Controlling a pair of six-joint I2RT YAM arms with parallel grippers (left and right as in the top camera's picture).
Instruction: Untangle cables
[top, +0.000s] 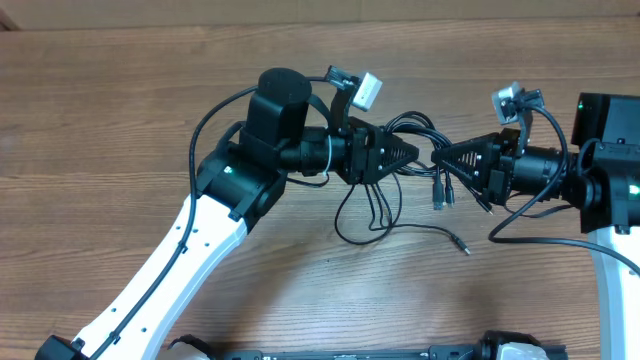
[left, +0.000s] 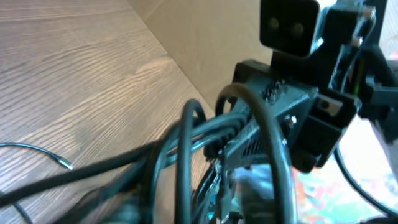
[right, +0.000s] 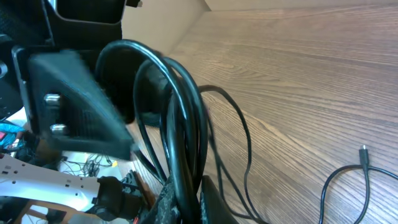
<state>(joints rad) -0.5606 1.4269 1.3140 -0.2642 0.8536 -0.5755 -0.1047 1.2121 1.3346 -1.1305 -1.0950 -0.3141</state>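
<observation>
The cables (top: 420, 128) are thin black cords bunched in the air between my two grippers, mid-table. Loose loops (top: 372, 210) droop from the bunch to the wood. Two plug ends (top: 438, 197) dangle below it, and a single cord ends in a plug (top: 462, 245) lying on the table. My left gripper (top: 412, 150) points right with its fingers drawn to a tip at the bunch. In the left wrist view the cables (left: 186, 143) cross close and blurred. My right gripper (top: 440, 158) points left, facing it. The right wrist view shows that gripper (right: 188, 190) shut on the cables (right: 180, 93).
The wooden table (top: 120, 100) stretches left and forward of the arms. A tan board (top: 300, 12) runs along the far edge. Thicker black wires loop off both arms. The right arm's base (top: 610, 190) stands at the right edge.
</observation>
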